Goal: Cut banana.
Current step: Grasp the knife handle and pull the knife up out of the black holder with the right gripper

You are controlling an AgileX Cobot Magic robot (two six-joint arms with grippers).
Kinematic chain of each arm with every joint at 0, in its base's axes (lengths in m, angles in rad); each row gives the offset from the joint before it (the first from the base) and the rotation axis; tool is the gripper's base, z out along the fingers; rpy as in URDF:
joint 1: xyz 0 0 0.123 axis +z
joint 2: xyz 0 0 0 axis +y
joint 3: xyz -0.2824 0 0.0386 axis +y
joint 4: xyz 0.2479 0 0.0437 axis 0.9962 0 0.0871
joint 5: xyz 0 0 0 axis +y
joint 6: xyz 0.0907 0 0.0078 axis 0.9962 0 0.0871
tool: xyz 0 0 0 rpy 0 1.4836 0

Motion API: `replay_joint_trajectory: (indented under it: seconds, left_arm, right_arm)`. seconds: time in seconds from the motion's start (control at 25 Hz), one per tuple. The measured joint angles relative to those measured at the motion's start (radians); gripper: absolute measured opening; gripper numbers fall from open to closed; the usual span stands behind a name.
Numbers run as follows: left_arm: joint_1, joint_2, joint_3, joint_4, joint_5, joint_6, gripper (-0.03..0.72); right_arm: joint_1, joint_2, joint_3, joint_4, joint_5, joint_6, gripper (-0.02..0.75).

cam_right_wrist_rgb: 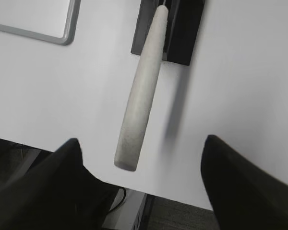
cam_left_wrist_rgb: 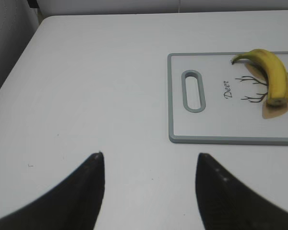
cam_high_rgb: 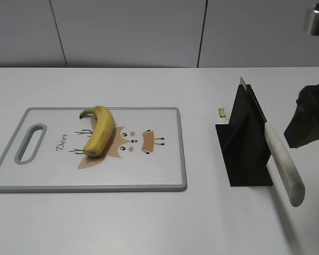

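Observation:
The yellow banana [cam_high_rgb: 99, 130] lies on the white cutting board [cam_high_rgb: 149, 170] with a deer drawing; it also shows in the left wrist view [cam_left_wrist_rgb: 273, 76]. A knife with a pale grey handle [cam_high_rgb: 284, 164] rests in a black stand [cam_high_rgb: 244, 149], handle sticking out toward the front. My right gripper [cam_right_wrist_rgb: 141, 148] is open above the table's front edge, its fingers on either side of the knife handle's [cam_right_wrist_rgb: 137, 100] end without touching it. In the exterior view its dark body [cam_high_rgb: 308, 117] hangs to the right of the knife. My left gripper [cam_left_wrist_rgb: 150, 165] is open and empty over bare table left of the board [cam_left_wrist_rgb: 182, 139].
A small tan block [cam_high_rgb: 221, 112] lies behind the stand. The table's front edge [cam_right_wrist_rgb: 149, 189] runs just under my right gripper. A grey wall stands behind the table.

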Motion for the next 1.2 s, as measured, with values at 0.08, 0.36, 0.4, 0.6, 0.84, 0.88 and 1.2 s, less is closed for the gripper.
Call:
replay_joint_trajectory:
  seconds: [0.08, 0.36, 0.4, 0.6, 0.84, 0.88, 1.2]
  left_arm:
    - [0.0, 0.0, 0.0, 0.0, 0.0, 0.0, 0.575]
    - [0.0, 0.0, 0.0, 0.001, 0.0, 0.0, 0.575]
    - [0.0, 0.0, 0.0, 0.001, 0.0, 0.0, 0.575]
    - [0.0, 0.0, 0.0, 0.001, 0.0, 0.0, 0.575]
    - [0.0, 0.0, 0.0, 0.002, 0.0, 0.0, 0.575]
    - [0.0, 0.0, 0.0, 0.002, 0.0, 0.0, 0.575]
    - [0.0, 0.0, 0.0, 0.003, 0.0, 0.0, 0.575]
  right_arm:
    - [0.0, 0.034, 0.0, 0.0, -0.032, 0.011, 0.591]
    - [0.0, 0.143, 0.0, -0.017, -0.066, 0.036, 0.591]
    - [0.0, 0.159, 0.0, -0.018, -0.067, 0.036, 0.591]
    - [0.0, 0.238, 0.0, -0.019, -0.069, 0.056, 0.589]
    - [0.0, 0.329, 0.0, -0.021, -0.07, 0.074, 0.513]
    - [0.0, 0.343, 0.0, -0.021, -0.07, 0.075, 0.497]
    - [0.0, 0.409, -0.001, -0.02, -0.082, 0.088, 0.459]
